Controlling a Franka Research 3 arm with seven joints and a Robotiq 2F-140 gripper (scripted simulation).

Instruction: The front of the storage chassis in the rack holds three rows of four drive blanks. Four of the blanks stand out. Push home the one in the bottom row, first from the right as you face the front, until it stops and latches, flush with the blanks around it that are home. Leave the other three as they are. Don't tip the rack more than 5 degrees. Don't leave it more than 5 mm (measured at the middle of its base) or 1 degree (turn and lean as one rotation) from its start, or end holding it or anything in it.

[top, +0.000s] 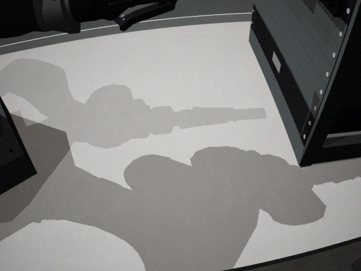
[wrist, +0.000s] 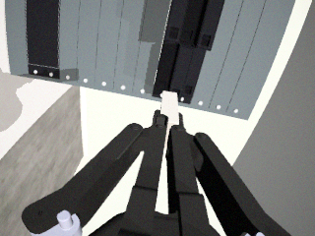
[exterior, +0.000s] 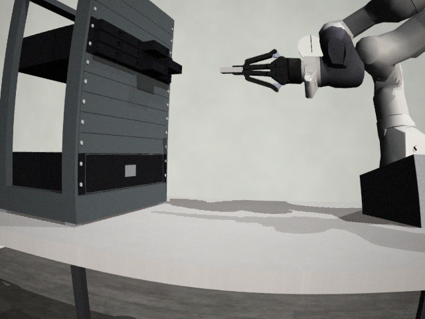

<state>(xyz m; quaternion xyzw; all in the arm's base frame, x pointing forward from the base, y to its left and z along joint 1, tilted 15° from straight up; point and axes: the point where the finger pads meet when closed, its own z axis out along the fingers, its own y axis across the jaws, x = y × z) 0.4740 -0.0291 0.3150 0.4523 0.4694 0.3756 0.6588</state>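
The grey rack [exterior: 113,116] [top: 294,58] [wrist: 98,20] stands on the left of the table. Its black storage chassis [exterior: 113,41] [wrist: 197,0] sits high in the front. Several blanks stand out from it at the right end. The lowest one [exterior: 172,67] [wrist: 169,66] stands out farthest. My gripper [exterior: 226,69] [wrist: 167,102] is shut on a short pale bar. It points level at the rack front, about the height of that blank and a clear gap away from it. In the top view its hand and finger linkage [top: 145,11] show at the top edge.
A black panel [exterior: 123,171] [top: 277,62] [wrist: 42,20] with a grey label fills the rack's lowest bay. The robot's dark base block [exterior: 391,192] [top: 11,157] stands at the table's right end. The white table [exterior: 206,247] has a curved front edge.
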